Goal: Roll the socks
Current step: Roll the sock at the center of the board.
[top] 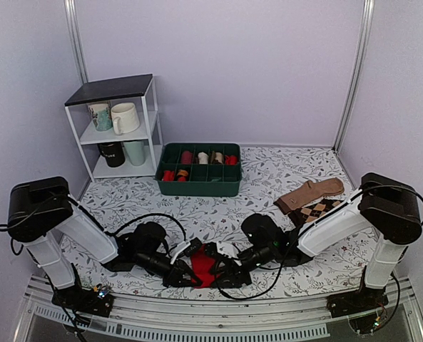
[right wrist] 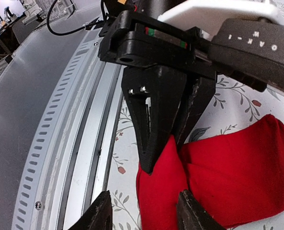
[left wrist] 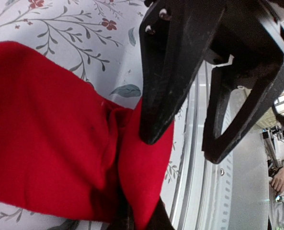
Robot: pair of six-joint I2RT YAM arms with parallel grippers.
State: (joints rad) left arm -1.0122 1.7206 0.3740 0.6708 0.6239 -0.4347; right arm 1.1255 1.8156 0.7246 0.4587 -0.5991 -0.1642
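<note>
The bright red fabric socks (right wrist: 228,172) lie bunched on the white floral-print tablecloth (right wrist: 228,110), close beside the slotted grey metal rail (right wrist: 70,129). The left gripper (right wrist: 163,153), black and pointing down (its wrist camera's lettering reads upside-down), pinches a fold at their edge. The right gripper (right wrist: 146,213) has its jaws apart, one fingertip (right wrist: 192,213) over the red cloth, the other clear of it.

Both arms stretch low and inward from their bases at the near table edge, the left arm (top: 90,231) and the right arm (top: 332,224) meeting tip to tip near the middle. The left pincer (right wrist: 162,152) is clamped tight on a fold of the socks (right wrist: 237,177). The right pincer (left wrist: 182,143) faces it just beside, jaws parted.
</note>
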